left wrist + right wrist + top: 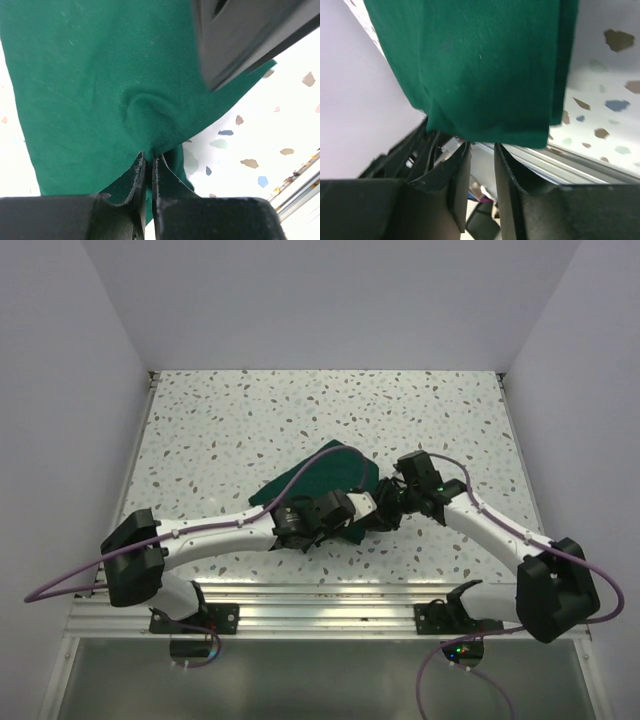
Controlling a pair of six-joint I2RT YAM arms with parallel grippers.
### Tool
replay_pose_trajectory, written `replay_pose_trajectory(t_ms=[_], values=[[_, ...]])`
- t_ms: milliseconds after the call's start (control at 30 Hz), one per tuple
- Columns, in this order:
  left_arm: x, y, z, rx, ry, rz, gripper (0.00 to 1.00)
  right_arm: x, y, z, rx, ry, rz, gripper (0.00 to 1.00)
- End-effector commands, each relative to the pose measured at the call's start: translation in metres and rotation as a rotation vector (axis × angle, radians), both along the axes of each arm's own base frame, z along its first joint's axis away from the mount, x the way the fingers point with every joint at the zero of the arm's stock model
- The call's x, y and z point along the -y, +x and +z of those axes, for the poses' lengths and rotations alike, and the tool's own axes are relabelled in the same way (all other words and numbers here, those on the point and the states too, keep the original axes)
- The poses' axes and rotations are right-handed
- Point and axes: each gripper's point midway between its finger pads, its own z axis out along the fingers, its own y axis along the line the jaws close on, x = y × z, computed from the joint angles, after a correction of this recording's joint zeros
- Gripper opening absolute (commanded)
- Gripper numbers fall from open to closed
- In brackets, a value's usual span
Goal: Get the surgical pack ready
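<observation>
The dark green cloth [318, 476] lies bunched at the table's middle; it fills the left wrist view [100, 75] and hangs across the right wrist view [485, 65]. My left gripper [365, 512] is at the cloth's near right edge, and its jaws [149, 160] are shut on a pinched fold of it. My right gripper [388, 508] faces it from the right. It is a little open [482, 147], and the cloth's lower edge sits just beyond its tips with nothing between them. The steel tray, instruments and gauze are out of view.
The speckled tabletop [250, 420] is bounded by white walls on three sides. An aluminium rail [320, 605] runs along the near edge, by the arm bases. The right gripper's dark body [245, 35] shows close above the cloth in the left wrist view.
</observation>
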Motion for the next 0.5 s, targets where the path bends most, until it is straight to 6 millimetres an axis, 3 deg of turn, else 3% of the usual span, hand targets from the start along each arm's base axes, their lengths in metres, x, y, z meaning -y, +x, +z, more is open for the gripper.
replay_pose_trajectory(t_ms=[0, 167, 300, 400, 467], values=[[0.017, 0.011, 0.046, 0.071, -0.112, -0.020, 0.00, -0.015, 0.022, 0.005, 0.043, 0.057, -0.057, 0.29], [0.022, 0.009, 0.050, 0.061, -0.126, -0.041, 0.00, -0.013, 0.032, -0.015, 0.050, 0.012, -0.096, 0.19], [0.026, 0.007, 0.053, 0.053, -0.141, -0.056, 0.00, -0.016, 0.040, -0.026, 0.085, 0.012, -0.104, 0.18], [0.029, 0.006, 0.058, 0.052, -0.154, -0.074, 0.00, -0.024, 0.047, -0.035, 0.105, 0.024, -0.095, 0.17], [0.031, 0.005, 0.060, 0.049, -0.158, -0.085, 0.00, -0.032, 0.058, -0.031, 0.155, 0.039, -0.098, 0.17]])
